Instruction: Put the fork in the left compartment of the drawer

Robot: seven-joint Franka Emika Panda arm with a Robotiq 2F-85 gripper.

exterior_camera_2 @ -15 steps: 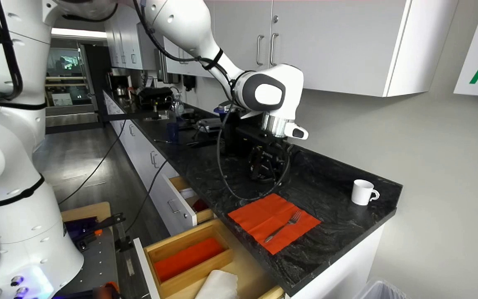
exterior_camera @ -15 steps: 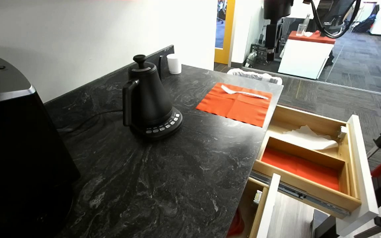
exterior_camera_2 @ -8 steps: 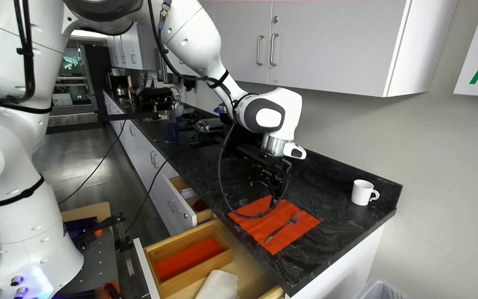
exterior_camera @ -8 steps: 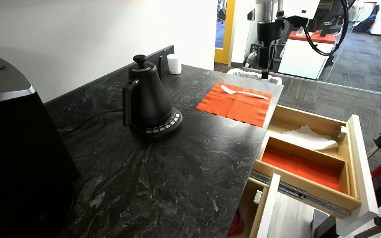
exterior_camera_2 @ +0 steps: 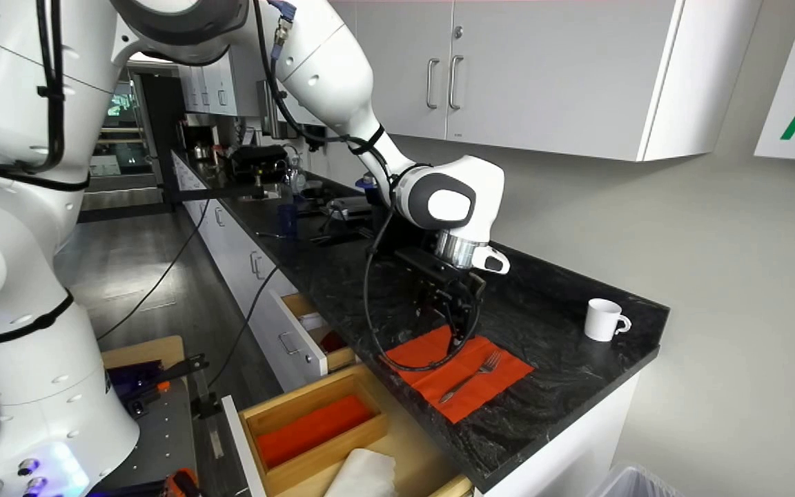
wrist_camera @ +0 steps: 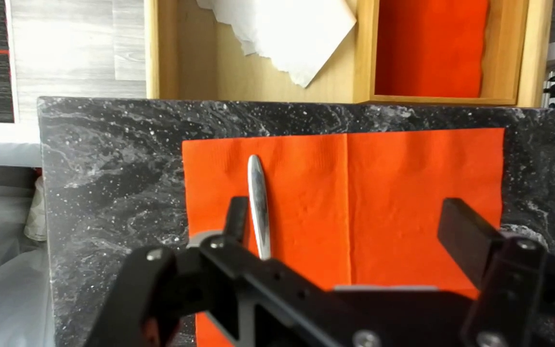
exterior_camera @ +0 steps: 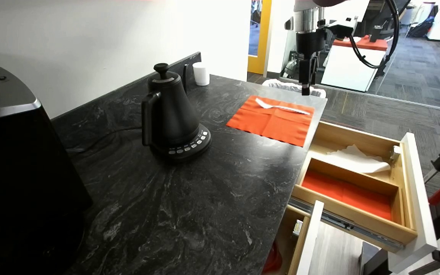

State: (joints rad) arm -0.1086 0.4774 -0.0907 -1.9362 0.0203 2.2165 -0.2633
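The silver fork lies flat on an orange mat in both exterior views (exterior_camera: 283,108) (exterior_camera_2: 470,378). In the wrist view only its handle (wrist_camera: 259,205) shows; the gripper hides the tines. My gripper (wrist_camera: 348,224) is open and empty above the mat. The handle appears between its fingers, close to the left one in that view. An exterior view shows the gripper (exterior_camera: 306,91) pointing down above the counter. The open drawer (exterior_camera_2: 325,450) has the orange-red-floored left compartment and a pale-floored one. White paper (wrist_camera: 297,33) lies in the pale compartment.
The orange mat (exterior_camera: 271,124) lies near the edge of the dark counter (exterior_camera: 220,191). A black kettle (exterior_camera: 172,110) and a white mug (exterior_camera_2: 603,320) stand on the counter. A lower drawer (exterior_camera_2: 318,331) is also open. A lined bin (exterior_camera: 294,87) stands beyond the counter's end.
The arm has come down, bringing the gripper lower over the mat, mostly in the first half second. The fork, mat and drawer have not moved.
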